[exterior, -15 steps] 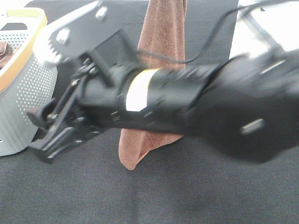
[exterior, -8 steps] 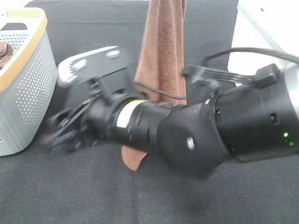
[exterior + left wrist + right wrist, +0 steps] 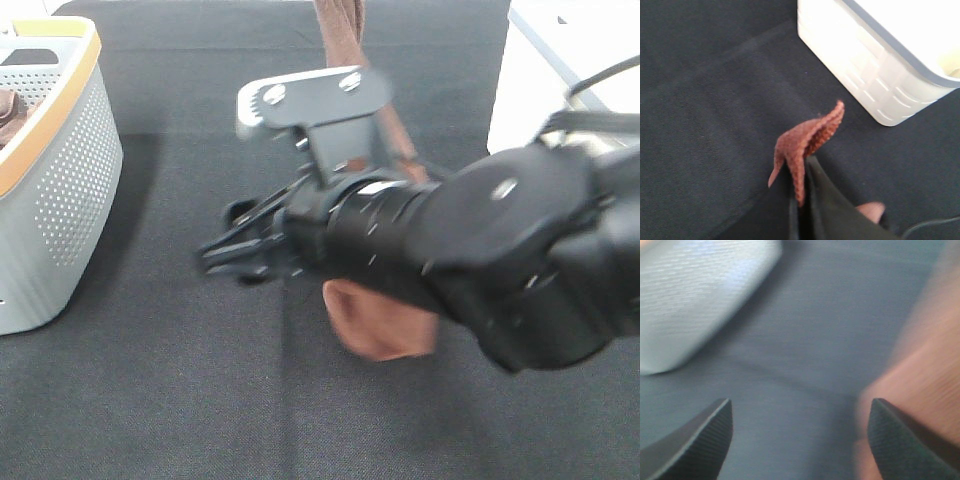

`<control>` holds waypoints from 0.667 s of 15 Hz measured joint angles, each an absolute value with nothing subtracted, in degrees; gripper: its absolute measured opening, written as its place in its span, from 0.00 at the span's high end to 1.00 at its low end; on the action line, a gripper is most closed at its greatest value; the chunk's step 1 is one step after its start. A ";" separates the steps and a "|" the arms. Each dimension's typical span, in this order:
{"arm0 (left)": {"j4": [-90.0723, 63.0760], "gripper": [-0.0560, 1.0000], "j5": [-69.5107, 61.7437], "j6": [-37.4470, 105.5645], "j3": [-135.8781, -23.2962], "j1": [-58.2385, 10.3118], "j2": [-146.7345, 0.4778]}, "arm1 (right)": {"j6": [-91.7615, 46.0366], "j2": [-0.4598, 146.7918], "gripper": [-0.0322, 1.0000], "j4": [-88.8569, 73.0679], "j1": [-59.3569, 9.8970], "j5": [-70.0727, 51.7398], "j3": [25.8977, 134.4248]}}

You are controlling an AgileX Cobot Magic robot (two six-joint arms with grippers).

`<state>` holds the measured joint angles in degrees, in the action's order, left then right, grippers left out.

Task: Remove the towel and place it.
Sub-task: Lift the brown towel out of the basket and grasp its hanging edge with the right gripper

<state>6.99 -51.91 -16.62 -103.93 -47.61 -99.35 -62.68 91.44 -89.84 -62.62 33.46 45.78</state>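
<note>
Black fabric covers the table (image 3: pixel 150 400), over which the towel (image 3: pixel 385 325) hangs clamped in the left tool (image 3: pixel 802 200), while the right tool (image 3: pixel 801 410), fingers wide apart, sits just beside it.

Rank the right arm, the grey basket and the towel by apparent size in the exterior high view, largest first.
1. right arm, inflated by nearness to the camera.
2. grey basket, cropped at the frame edge.
3. towel, partly hidden behind the arm.

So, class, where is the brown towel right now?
In the exterior high view the towel hangs near the centre, behind the right arm, its top corner pinched in the left gripper.
</note>
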 joint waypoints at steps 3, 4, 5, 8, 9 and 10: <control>7.05 0.95 -51.91 -16.62 -103.93 -47.61 -98.78 | -73.97 90.01 0.27 -99.29 -62.62 46.81 45.66; 6.82 0.95 -51.91 -16.62 -103.93 -47.61 -98.03 | -74.48 90.01 0.27 -99.87 -62.62 48.76 45.61; 6.82 0.95 -51.91 -16.62 -103.93 -47.61 -97.06 | -74.94 90.01 0.27 -99.98 -62.62 49.56 45.61; 7.73 0.95 -51.80 -16.62 -103.99 -47.61 -95.34 | -76.89 90.01 0.27 -100.10 -62.62 49.90 45.61; 8.37 0.95 -51.80 -16.62 -103.99 -47.61 -95.23 | -77.81 90.01 0.27 -100.10 -62.62 49.90 45.61; 8.37 0.95 -51.80 -16.62 -103.99 -47.61 -95.23 | -78.61 90.01 0.27 -100.15 -62.62 49.90 45.61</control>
